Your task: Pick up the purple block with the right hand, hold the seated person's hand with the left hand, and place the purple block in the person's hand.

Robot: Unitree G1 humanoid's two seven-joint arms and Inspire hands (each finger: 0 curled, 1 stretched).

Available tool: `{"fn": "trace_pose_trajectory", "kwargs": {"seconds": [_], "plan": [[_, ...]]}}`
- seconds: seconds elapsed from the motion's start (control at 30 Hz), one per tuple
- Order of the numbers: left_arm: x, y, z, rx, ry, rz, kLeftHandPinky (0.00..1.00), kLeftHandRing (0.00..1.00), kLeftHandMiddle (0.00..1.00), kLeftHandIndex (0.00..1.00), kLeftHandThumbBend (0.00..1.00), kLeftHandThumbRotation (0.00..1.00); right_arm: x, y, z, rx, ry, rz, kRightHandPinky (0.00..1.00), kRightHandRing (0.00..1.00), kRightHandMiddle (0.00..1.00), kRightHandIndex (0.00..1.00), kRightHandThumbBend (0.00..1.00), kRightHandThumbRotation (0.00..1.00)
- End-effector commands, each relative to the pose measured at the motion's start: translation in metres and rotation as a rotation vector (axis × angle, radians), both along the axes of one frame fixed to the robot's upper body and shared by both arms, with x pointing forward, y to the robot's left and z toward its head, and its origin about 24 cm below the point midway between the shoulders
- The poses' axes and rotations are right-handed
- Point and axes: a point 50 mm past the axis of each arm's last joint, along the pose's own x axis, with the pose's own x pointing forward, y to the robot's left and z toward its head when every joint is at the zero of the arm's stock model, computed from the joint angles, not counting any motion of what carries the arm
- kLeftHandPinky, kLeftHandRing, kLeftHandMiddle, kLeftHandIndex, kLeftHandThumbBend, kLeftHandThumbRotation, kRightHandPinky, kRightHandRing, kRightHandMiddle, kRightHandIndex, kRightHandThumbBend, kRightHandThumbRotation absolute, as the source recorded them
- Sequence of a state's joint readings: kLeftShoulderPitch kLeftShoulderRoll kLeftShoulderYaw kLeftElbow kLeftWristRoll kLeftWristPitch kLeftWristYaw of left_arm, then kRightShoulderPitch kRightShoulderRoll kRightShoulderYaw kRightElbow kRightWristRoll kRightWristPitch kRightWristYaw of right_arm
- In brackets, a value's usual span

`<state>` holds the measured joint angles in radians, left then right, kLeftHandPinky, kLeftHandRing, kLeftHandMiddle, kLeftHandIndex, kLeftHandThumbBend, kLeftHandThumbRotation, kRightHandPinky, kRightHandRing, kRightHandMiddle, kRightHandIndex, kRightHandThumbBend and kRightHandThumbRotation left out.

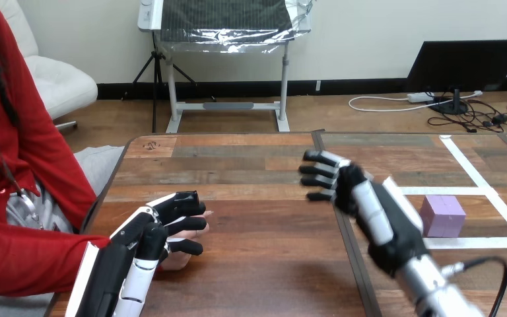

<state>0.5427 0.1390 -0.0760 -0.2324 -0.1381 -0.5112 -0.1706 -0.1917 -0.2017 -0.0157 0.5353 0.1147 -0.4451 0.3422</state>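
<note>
Behind the spread, empty fingers (320,169) of your right hand (360,198), the purple block (442,216) could be knocked away if you swing back low.

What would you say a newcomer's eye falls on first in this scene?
The robot's left hand lies over the person's hand near the left edge of the wooden table. The right hand is open over the table's middle, holding nothing. The purple block sits apart from it to the right, among white tape lines.
</note>
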Motion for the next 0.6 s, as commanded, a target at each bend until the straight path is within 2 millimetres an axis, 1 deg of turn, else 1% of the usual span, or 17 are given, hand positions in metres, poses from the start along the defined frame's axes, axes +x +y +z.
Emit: {"fn": "trace_pose_trajectory", "kwargs": {"seconds": [0.0, 0.03, 0.23, 0.4, 0.57], "plan": [[0.013, -0.005, 0.016, -0.007, -0.101, -0.01, 0.58, 0.71, 0.74, 0.71, 0.67, 0.92, 0.065, -0.021, 0.08, -0.051, -0.269, -0.112, 0.75, 0.8, 0.81, 0.83, 0.73, 1.0], [0.013, -0.005, 0.016, -0.007, -0.101, -0.008, 0.58, 0.71, 0.74, 0.71, 0.67, 0.92, 0.067, -0.022, 0.082, -0.055, -0.269, -0.119, 0.75, 0.81, 0.82, 0.83, 0.71, 1.0], [0.012, -0.004, 0.015, -0.006, -0.1, -0.004, 0.58, 0.71, 0.73, 0.71, 0.66, 0.92, 0.079, -0.032, 0.093, -0.091, -0.262, -0.188, 0.76, 0.81, 0.82, 0.83, 0.68, 1.0], [0.012, -0.004, 0.014, -0.008, -0.099, -0.004, 0.58, 0.71, 0.73, 0.71, 0.65, 0.92, 0.086, -0.039, 0.099, -0.144, -0.265, -0.223, 0.76, 0.81, 0.83, 0.83, 0.66, 1.0], [0.011, -0.003, 0.014, -0.007, -0.1, -0.005, 0.58, 0.71, 0.73, 0.71, 0.65, 0.92, 0.091, -0.046, 0.104, -0.185, -0.266, -0.254, 0.77, 0.83, 0.84, 0.84, 0.62, 1.0]]}}
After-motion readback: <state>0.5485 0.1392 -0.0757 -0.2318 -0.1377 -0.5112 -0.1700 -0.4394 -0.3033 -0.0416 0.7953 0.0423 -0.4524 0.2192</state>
